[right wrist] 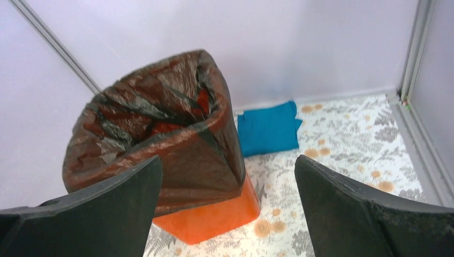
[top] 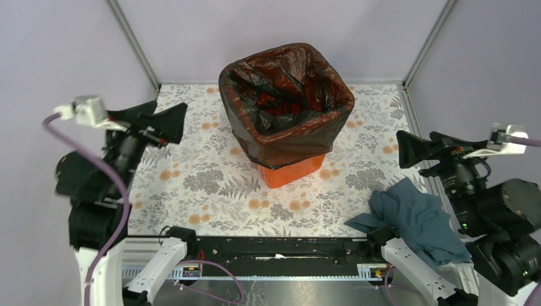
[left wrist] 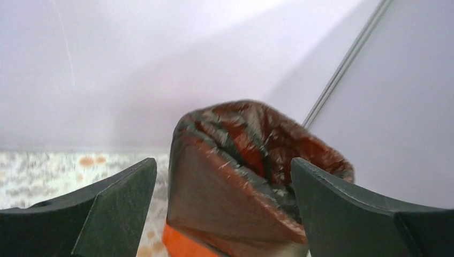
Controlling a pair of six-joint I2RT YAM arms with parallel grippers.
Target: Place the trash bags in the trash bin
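Top external view: my left gripper (top: 171,123) hangs left of the trash bin (top: 290,173), jaws spread wide, holding nothing. Trash bag (top: 287,102) sits inside the bin, its film folded over the rim and down the sides; the orange base is bare below. My right gripper (top: 408,150) hangs right of the bin, equally wide, empty. Grey-blue cloth (top: 415,217) lies to the bin's near right.

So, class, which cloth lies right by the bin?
The bright blue cloth, folded beside the trash bin; the grey-blue cloth lies crumpled far from it.
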